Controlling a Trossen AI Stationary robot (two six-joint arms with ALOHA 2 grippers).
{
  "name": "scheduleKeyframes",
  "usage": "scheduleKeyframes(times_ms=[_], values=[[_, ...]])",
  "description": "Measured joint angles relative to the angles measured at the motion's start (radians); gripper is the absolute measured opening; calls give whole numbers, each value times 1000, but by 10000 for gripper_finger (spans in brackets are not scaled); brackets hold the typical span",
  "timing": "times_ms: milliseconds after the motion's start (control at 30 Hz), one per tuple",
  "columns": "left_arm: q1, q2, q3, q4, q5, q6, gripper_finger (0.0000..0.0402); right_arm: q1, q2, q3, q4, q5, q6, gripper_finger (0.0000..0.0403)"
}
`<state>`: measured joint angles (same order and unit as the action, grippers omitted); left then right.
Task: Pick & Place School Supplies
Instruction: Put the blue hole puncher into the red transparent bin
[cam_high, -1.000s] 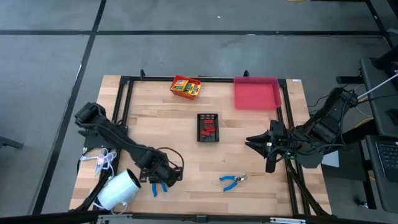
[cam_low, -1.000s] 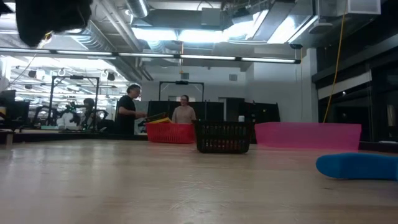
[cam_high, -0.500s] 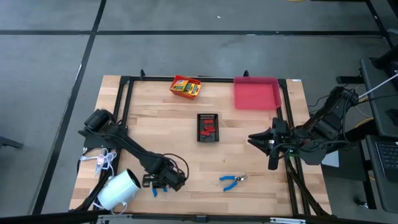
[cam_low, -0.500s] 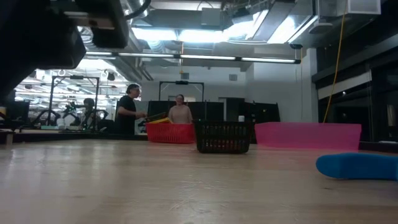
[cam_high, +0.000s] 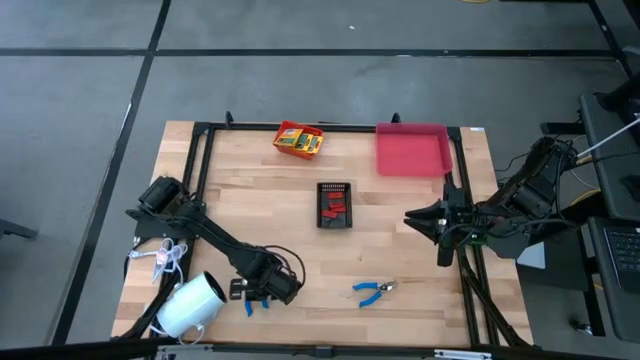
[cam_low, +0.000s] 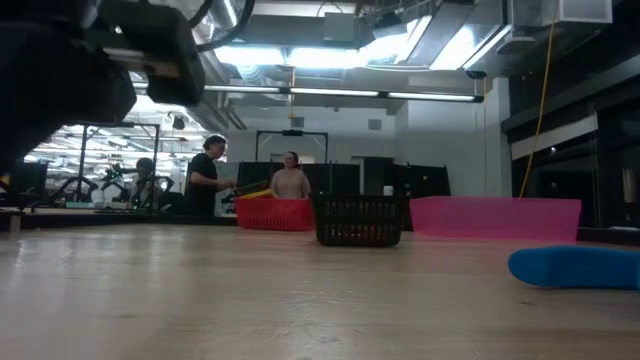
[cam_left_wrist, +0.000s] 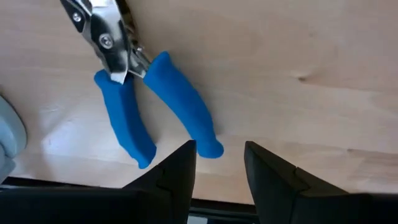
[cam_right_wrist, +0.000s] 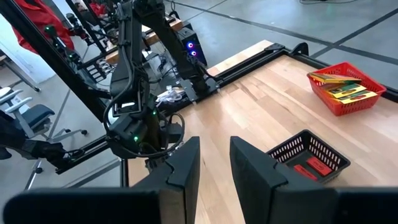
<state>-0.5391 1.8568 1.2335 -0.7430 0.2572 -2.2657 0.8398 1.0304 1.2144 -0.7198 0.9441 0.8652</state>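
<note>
2 people (cam_low: 248, 181) stand beyond the wooden table (cam_low: 300, 300).

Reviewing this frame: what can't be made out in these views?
- Blue-handled metal pliers under the left tool: high view, the arm covers most of them; left wrist view, the nose is cut off by the edge.
- Second blue-handled pliers: low view, only a blurred blue shape cut by the edge.
- Yellow-and-green printed boxes in the red mesh basket: high view, print too small.
</note>
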Motion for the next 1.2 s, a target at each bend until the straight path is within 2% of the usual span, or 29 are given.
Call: scheduleKeyframes(times_ms=[400,1200], values=[[3,23,0,17,21,9,132,27,-5,0,-47,6,69,91],[-5,79,0,65,25,27,129,29,-6,0,-55,9,81,91]])
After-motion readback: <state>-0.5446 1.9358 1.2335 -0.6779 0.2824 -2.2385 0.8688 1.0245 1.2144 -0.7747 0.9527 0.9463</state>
